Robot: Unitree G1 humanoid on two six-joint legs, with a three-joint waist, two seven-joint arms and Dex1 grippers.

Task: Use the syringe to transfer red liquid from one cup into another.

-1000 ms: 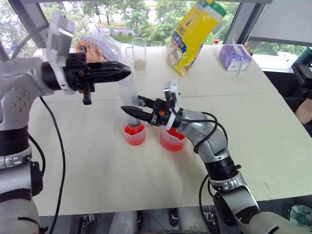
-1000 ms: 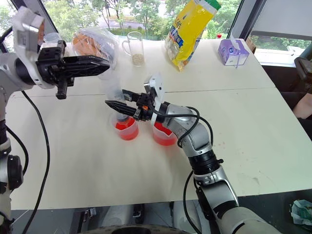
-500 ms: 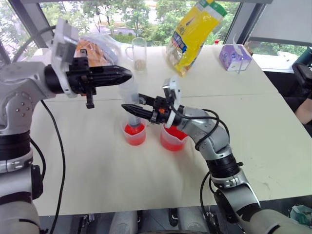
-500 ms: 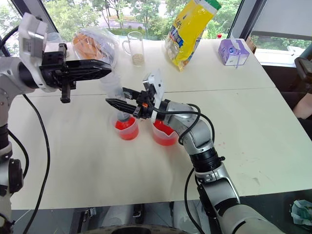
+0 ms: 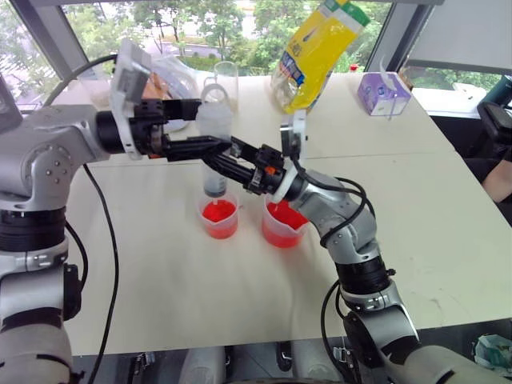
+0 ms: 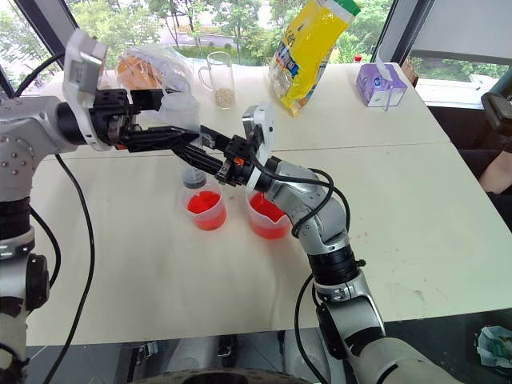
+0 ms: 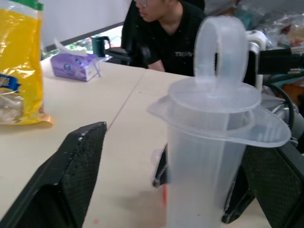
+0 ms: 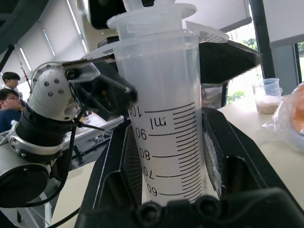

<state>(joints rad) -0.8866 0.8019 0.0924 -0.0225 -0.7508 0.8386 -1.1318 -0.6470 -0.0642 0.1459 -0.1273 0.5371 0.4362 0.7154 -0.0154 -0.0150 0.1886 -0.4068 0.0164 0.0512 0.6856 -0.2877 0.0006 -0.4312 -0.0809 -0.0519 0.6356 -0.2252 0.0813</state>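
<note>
Bright daylight from the rear windows (image 5: 240,32), soft shadows on the table (image 5: 448,200) — wrist views slightly soft, background unfocused

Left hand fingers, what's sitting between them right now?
The syringe: its clear barrel and flanged top stand upright between the open left hand's two black fingers, seen in the left wrist view. The right hand grips the barrel lower down.

2 cups (image 5: 219,218) below syringe (image 5: 214,152), bare table (image 5: 160,280) in front, clutter behind
</note>
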